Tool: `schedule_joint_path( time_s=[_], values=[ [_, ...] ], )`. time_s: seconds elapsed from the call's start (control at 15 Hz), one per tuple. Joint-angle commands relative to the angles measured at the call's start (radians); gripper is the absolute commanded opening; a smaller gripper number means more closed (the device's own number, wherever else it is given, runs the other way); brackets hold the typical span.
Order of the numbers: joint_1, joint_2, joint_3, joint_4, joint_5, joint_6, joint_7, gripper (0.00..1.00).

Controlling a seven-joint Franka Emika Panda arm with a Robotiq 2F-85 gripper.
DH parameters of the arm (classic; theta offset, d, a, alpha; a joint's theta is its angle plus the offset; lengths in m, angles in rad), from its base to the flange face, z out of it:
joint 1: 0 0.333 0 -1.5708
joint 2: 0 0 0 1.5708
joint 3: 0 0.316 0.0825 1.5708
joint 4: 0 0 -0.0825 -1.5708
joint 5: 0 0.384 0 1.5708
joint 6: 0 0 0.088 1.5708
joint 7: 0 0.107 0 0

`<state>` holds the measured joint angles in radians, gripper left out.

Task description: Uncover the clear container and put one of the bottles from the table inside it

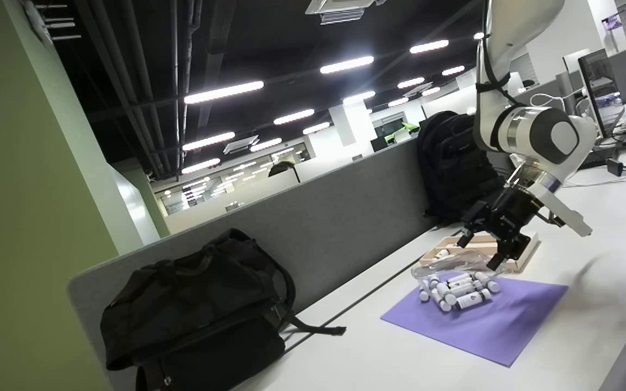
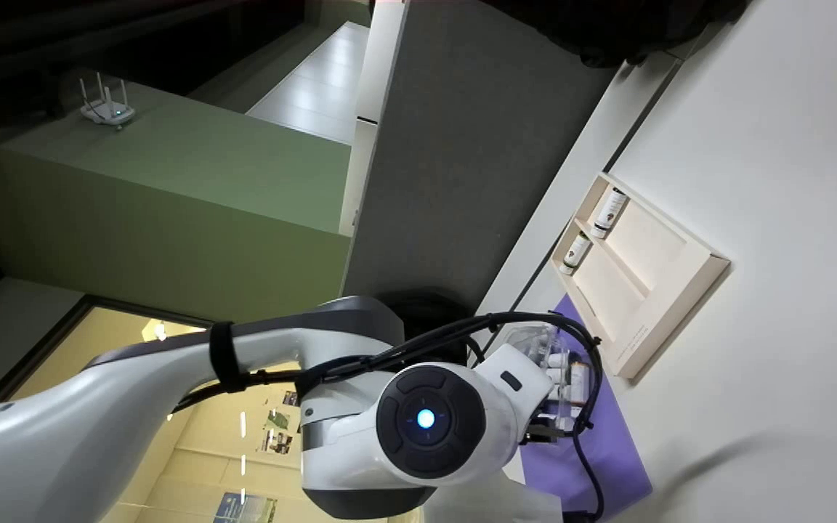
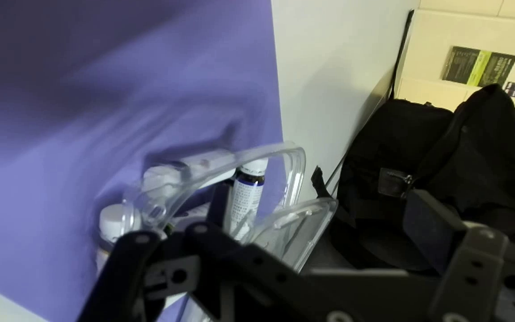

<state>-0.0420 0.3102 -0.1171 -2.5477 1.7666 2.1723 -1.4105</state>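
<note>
Clear plastic container (image 1: pixel 458 263) and bottles (image 1: pixel 459 289), just below the pincer (image 1: pixel 479 252), its jaws spread wide, holding nothing

In an exterior view, clustered bottles (image 2: pixel 578 383) partly behind the arm (image 2: pixel 353 443).

One purple mat (image 1: pixel 508 323); near its edge, one clear container (image 1: pixel 457 262) and at least seven bottles (image 1: pixel 472 300), too bunched to count exactly; beside it, one tan tray (image 2: pixel 669 309) with two more bottles (image 2: pixel 609 211); well apart, two black backpacks (image 1: pixel 199 315).
</note>
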Motion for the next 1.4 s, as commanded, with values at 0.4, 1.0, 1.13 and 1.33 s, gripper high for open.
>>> schedule_joint_path(
  time_s=[0.4, 1.0, 1.13, 1.33],
  values=[
    [0.007, -0.043, -0.011, -0.029, 0.143, 0.027, -0.178, 1.0],
    [0.003, -0.107, -0.019, -0.072, 0.183, 0.018, -0.246, 1.0],
    [-0.001, -0.135, -0.019, -0.088, 0.181, 0.014, -0.252, 1.0],
    [-0.01, -0.168, -0.022, -0.101, 0.175, 0.009, -0.251, 1.0]
  ],
)
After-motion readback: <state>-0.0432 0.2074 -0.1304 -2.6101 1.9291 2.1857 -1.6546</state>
